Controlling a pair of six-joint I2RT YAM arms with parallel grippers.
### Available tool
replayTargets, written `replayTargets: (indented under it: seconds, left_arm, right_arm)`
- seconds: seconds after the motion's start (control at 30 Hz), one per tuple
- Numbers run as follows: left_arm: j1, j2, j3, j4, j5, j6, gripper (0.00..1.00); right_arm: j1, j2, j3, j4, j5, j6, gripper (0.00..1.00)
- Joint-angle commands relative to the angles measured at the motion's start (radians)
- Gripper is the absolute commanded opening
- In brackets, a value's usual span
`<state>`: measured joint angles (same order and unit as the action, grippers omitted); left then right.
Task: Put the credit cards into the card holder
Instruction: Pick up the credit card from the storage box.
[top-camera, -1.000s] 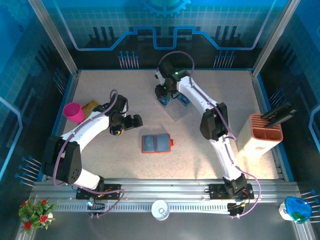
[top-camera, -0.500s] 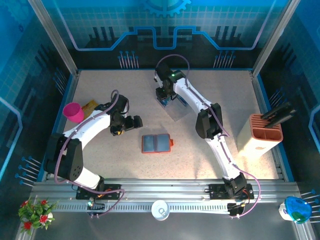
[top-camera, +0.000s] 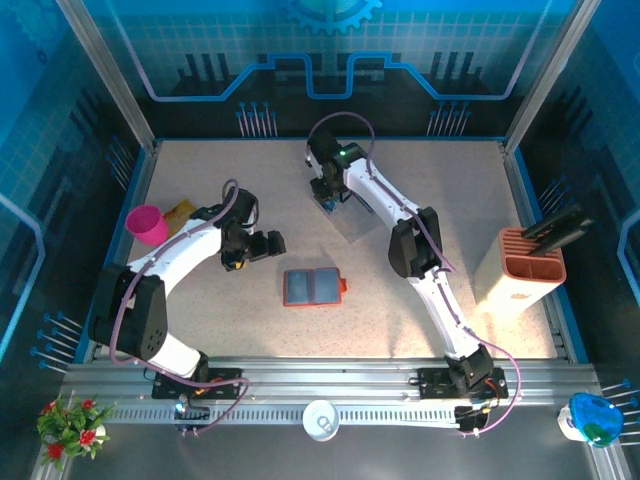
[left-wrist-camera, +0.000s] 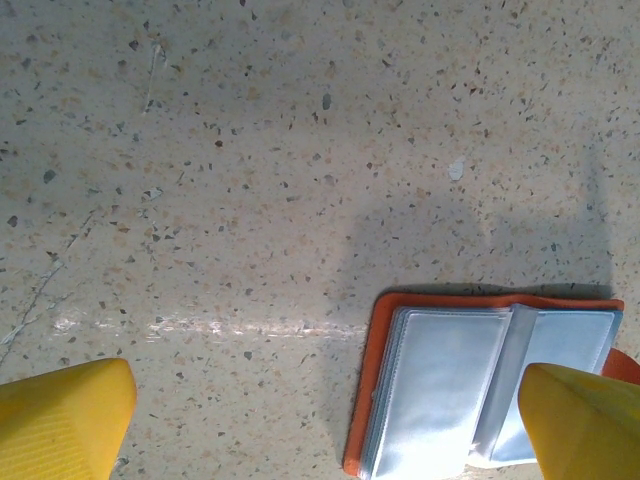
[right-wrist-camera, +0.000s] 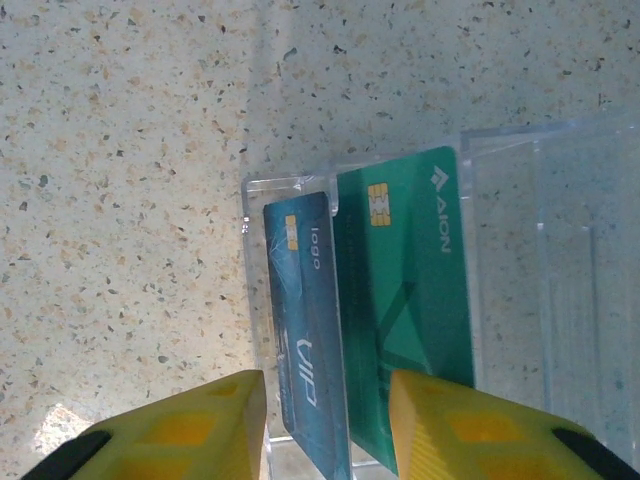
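One small orange folding wallet (top-camera: 313, 287) lies open on the speckled tabletop (top-camera: 200, 180), its grey-blue pockets facing up. In the left wrist view, its orange edge (left-wrist-camera: 358, 400) and two clear pocket panels are plain to see.

Just left of the wallet and a little beyond it hangs the left gripper (top-camera: 262, 245), its two yellow fingers (left-wrist-camera: 65, 415) spread wide and holding nothing.

Farther beyond the wallet, the overhead view places the right gripper (top-camera: 328, 195) over one clear plastic slotted rack (top-camera: 352, 222). The right wrist view adds two cards standing in that rack (right-wrist-camera: 540, 270), one blue (right-wrist-camera: 305, 330) and one teal-green (right-wrist-camera: 405, 300). The right fingers (right-wrist-camera: 180, 430) stand partly apart with the blue card's near end in the gap. Contact cannot be made out.
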<state>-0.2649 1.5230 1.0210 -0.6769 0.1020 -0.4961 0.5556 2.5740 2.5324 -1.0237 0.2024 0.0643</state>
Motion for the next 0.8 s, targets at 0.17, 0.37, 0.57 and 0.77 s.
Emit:
replayTargets:
  seconds: [0.17,0.37,0.57,0.77]
  left_arm:
    - [-0.006,0.016,0.033,-0.027,-0.008,0.001,0.99]
    - [-0.007,0.014,0.025,-0.025,-0.01,0.001,0.99]
    - [-0.006,0.012,0.02,-0.025,-0.01,0.002,0.99]
    - [-0.006,0.009,0.016,-0.021,-0.007,0.002,0.99]
  right_arm:
    - [0.023,0.061,0.017,-0.032,-0.015,-0.023,0.34]
    - [0.024,0.061,0.016,-0.03,-0.018,-0.024,0.29]
    - [0.025,0.057,0.017,-0.033,-0.026,-0.016,0.22]
    - [0.024,0.036,0.019,-0.026,-0.025,-0.008,0.26]
